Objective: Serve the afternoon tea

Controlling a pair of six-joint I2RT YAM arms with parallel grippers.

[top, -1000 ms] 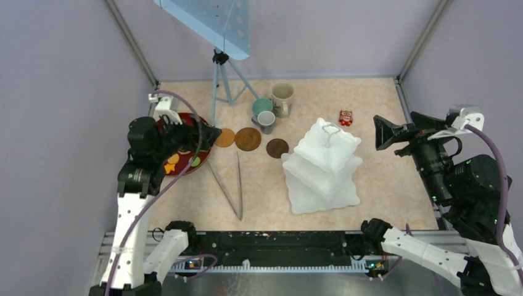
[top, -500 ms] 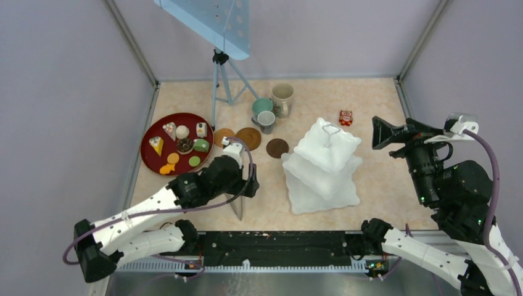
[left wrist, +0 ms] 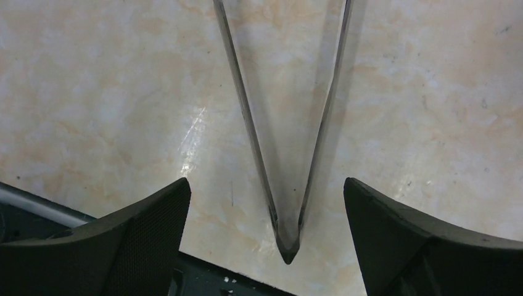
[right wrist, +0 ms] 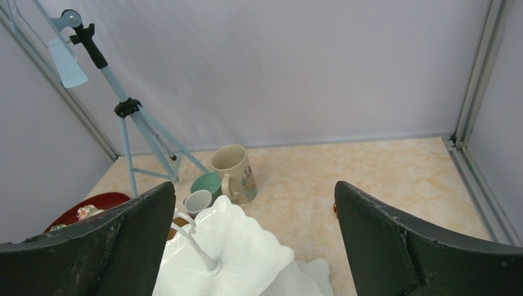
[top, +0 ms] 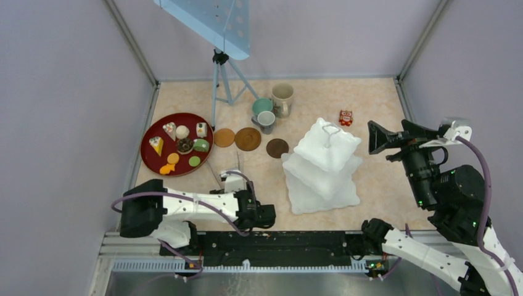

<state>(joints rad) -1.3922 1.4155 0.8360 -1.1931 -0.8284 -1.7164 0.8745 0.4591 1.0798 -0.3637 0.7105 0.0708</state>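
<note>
While your left pincer (left wrist: pixel 265 185) hangs low over the near edge of the desk (top: pixel 382 179), its jaws stand spread wide and hold nothing. The two black fingers (left wrist: pixel 142 228) flank the joined end of the metal tongs (left wrist: pixel 287 240) without touching it. The tongs lie flat, their joined tip at the near edge and their two thin legs spreading toward the far side.

Your right pincer (right wrist: pixel 254 188) is raised over the right edge of the desk, jaws also wide apart and empty, facing the white three-tier stand (top: pixel 325 161) from the right.

The stand sits right of the desk's middle, and it lies between your right pincer and the rest of the tea things. The toy cakes and cookies (top: pixel 184 145) are gathered on the dark-red tray (top: pixel 150 161) by the left edge, well apart from the stand. Three brown coasters (top: pixel 248 139) run in a loose row between tray and stand, with the darkest one nearest the stand.

Behind the coasters, toward the far edge, the mugs cluster together — the tall beige mug (top: pixel 282 98) farthest back, the teal mug (top: pixel 262 106) beside it, the small grey mug (top: pixel 267 121) just in front. The blue tripod (top: pixel 221 80) stands just left of them. A small red toy (top: pixel 345 117) sits alone behind the stand.
</note>
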